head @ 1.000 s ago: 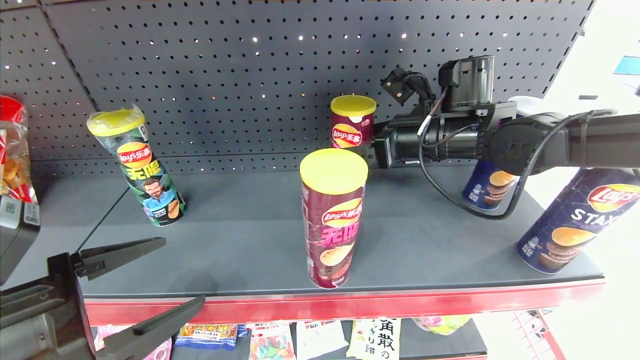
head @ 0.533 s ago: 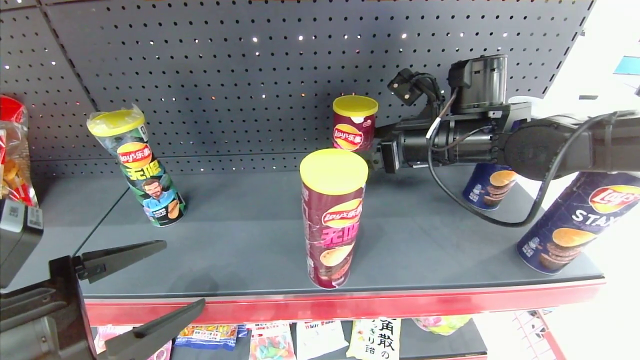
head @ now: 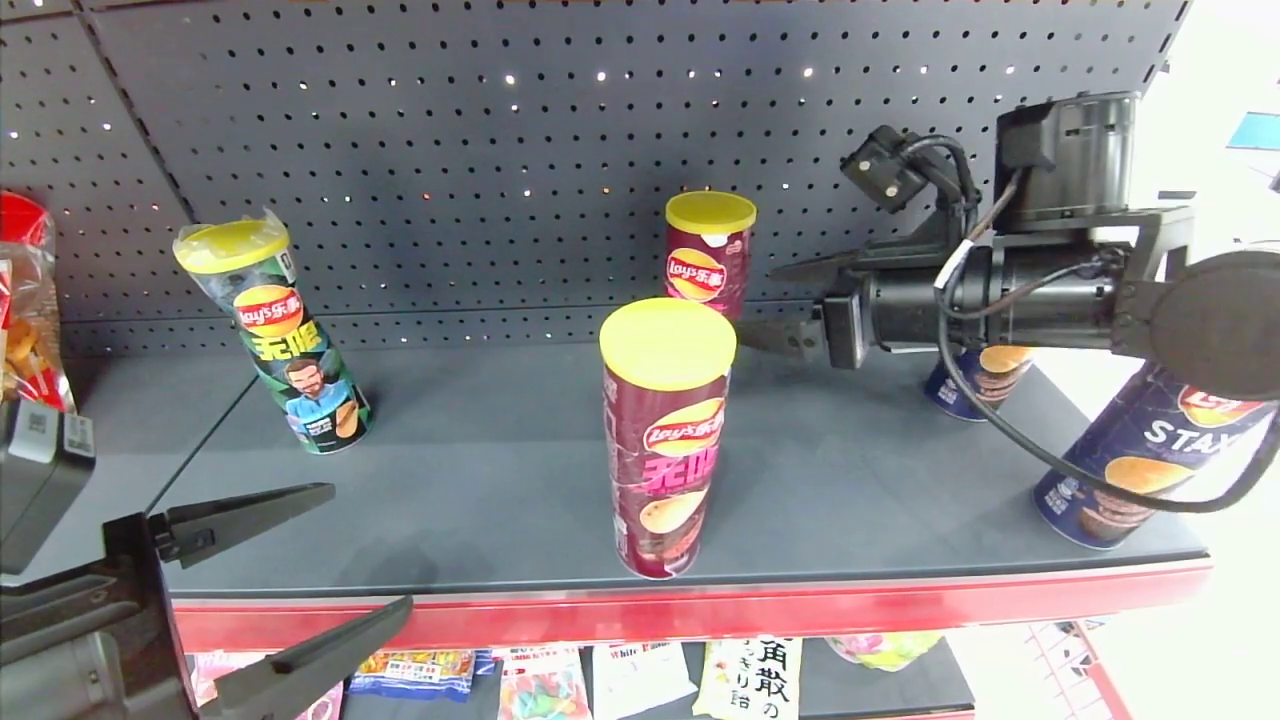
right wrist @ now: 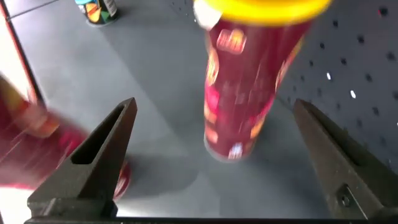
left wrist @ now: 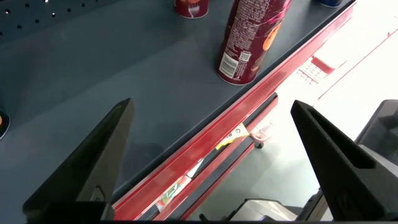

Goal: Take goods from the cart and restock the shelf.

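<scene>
Here's the left gripper [left wrist: 212, 104], its two dark fingers [left wrist: 93, 168] spread wide, nothing between them. Beyond the fingers stretches the dark grey shelf [left wrist: 112, 68], and its red front lip [left wrist: 249, 99] runs slantwise across the gap between them. A tall maroon can [left wrist: 249, 37] stands upright just behind that lip, barcode facing the camera, its upper part cut off by the frame's edge. Farther back, just the base of a second maroon can [left wrist: 191, 7] peeks in. Pegboard [left wrist: 25, 12] backs the shelf. Past the lip, a red wire frame [left wrist: 318, 64] sits over pale floor.
</scene>
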### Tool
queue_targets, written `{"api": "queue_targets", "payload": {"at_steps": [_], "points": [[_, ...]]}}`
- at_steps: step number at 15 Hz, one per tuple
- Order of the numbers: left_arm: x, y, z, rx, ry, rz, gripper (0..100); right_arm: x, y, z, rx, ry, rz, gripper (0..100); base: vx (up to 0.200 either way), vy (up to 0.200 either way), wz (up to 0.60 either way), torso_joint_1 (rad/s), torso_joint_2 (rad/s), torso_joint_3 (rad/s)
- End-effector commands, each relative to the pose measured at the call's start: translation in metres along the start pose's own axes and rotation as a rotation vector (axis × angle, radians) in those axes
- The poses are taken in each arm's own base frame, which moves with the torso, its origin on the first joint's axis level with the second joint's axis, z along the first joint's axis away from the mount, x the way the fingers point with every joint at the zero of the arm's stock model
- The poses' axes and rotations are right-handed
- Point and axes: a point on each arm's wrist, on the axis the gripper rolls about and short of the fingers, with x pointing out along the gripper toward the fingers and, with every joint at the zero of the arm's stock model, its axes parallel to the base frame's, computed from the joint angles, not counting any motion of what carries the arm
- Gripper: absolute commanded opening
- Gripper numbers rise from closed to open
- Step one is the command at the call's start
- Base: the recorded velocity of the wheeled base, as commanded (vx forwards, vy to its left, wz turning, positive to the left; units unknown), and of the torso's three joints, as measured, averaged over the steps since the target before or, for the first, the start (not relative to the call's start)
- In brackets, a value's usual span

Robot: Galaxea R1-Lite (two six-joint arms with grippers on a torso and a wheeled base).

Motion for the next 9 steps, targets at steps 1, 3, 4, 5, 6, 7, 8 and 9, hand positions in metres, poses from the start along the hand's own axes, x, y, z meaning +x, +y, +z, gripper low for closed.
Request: {"api": "queue_targets", "payload": {"at_steps": [1,3,4,5,6,7,8,9], "points": [[0.004,0.001,-0.004,-0.006,0.03,0.001,100,-0.037,0.016,0.001,-0.006,-0.01,-0.034,100,0.0,0.0,0.0,0.0,0.0,0.0],[0.01,0.003,-0.006,-0.01,0.053,0.0,100,-0.056,0.026,-0.007,-0.001,0.003,-0.051,100,0.0,0.0,0.0,0.0,0.0,0.0],[0.017,0.005,-0.008,0.002,0.081,-0.004,100,-0.074,0.036,-0.015,0.003,0.013,-0.054,100,0.0,0.0,0.0,0.0,0.0,0.0],[0.023,0.007,-0.01,0.02,0.107,-0.01,100,-0.088,0.045,-0.02,0.0,0.011,-0.052,100,0.0,0.0,0.0,0.0,0.0,0.0],[0.028,0.008,-0.012,0.031,0.127,-0.019,100,-0.099,0.052,-0.024,-0.003,0.006,-0.051,100,0.0,0.0,0.0,0.0,0.0,0.0],[0.035,0.007,-0.012,0.036,0.146,-0.04,100,-0.114,0.06,-0.028,-0.009,-0.007,-0.052,100,0.0,0.0,0.0,0.0,0.0,0.0],[0.042,0.006,-0.012,0.038,0.161,-0.06,100,-0.127,0.068,-0.032,-0.013,-0.017,-0.055,100,0.0,0.0,0.0,0.0,0.0,0.0],[0.048,0.005,-0.012,0.036,0.178,-0.072,100,-0.138,0.074,-0.038,-0.015,-0.021,-0.054,100,0.0,0.0,0.0,0.0,0.0,0.0]]}}
